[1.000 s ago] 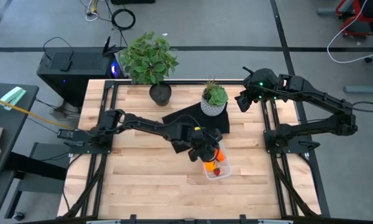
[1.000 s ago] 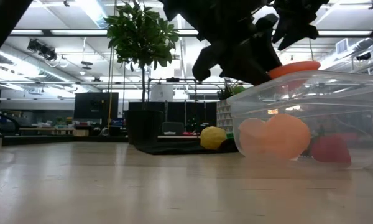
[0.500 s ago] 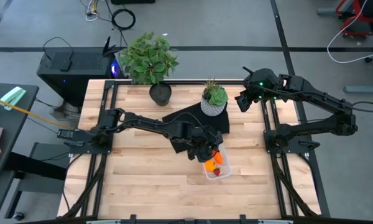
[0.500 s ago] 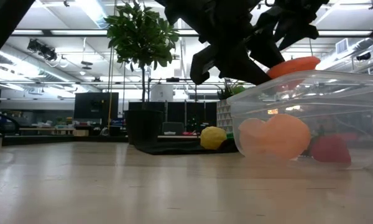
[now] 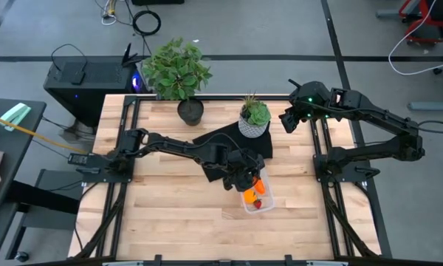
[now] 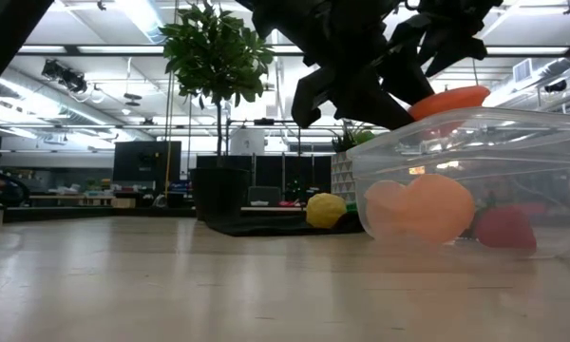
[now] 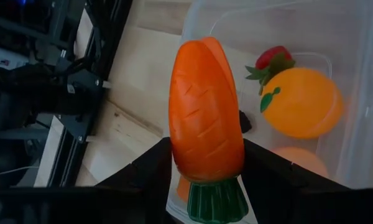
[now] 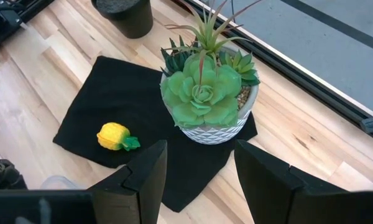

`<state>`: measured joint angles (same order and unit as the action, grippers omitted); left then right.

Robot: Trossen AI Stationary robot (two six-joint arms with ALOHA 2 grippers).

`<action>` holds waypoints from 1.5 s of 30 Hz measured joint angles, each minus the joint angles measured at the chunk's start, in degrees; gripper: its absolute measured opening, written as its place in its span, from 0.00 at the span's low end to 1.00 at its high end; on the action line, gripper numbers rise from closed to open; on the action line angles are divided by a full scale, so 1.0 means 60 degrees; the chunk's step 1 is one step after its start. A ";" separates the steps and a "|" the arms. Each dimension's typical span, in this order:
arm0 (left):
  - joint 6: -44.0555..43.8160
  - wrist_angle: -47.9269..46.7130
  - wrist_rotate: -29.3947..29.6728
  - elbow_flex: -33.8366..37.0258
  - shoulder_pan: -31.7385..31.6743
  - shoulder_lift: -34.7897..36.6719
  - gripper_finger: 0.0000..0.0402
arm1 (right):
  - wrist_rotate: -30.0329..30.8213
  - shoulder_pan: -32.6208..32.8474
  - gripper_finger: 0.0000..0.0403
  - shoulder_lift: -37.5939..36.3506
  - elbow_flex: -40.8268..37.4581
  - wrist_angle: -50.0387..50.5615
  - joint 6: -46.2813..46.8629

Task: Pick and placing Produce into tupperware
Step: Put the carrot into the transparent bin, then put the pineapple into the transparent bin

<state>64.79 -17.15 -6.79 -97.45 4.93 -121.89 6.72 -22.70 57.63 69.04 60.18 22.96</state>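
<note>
My left gripper (image 7: 206, 142) is shut on the orange carrot (image 7: 205, 118) and hovers over the clear tupperware (image 7: 354, 37). In the low view the carrot (image 6: 448, 100) sits just above the tupperware's rim (image 6: 551, 119). Inside lie the orange ball (image 7: 301, 102), the red strawberry (image 7: 272, 59) and a paler rounded piece (image 7: 301, 160), half hidden by a finger. The yellow piece (image 8: 115, 137) rests on the black mat (image 8: 105, 93). My right gripper (image 8: 196, 180) waits open, raised near the table's far right corner (image 5: 289, 120). My left gripper pinches the carrot between its two fingers (image 7: 149, 174) at the thick end (image 7: 205, 165), just above the green top (image 7: 216, 202). The carrot's tip points away from the fingers, out over the tupperware. It is lifted clear, lying roughly level above the rim.
A succulent in a white pot (image 8: 208, 99) stands on the mat's far corner. A leafy plant in a black pot (image 5: 179, 74) stands at the far edge. Bare wooden table (image 5: 170, 214) lies to the left of and nearer than the tupperware (image 5: 258, 201).
My left gripper has shifted and turned slightly over the tupperware, still shut on the carrot, whose tip has risen a little above the rim. In the last half second it has kept still.
</note>
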 joint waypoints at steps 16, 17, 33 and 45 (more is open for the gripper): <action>-0.0624 -0.0007 0.0178 0.0004 -0.0062 0.0000 0.58 | 0.0000 0.0000 0.48 0.0000 0.0000 0.0000 0.0000; -0.0637 -0.0007 0.0300 0.0004 -0.0062 0.0000 0.58 | 0.0000 0.0000 0.48 0.0000 0.0000 0.0000 0.0000; -0.6436 0.0122 0.2207 0.0011 -0.0387 0.0970 0.49 | 0.0004 -0.0002 0.48 0.0000 0.0000 -0.0002 -0.0048; -0.8930 -0.2260 0.2021 0.0002 -0.0979 0.1326 0.55 | 0.0004 -0.0003 0.48 -0.0004 0.0000 0.0000 -0.0144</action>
<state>11.20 -30.71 5.34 -97.44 -0.94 -113.93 6.74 -22.71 57.60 69.04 60.18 22.10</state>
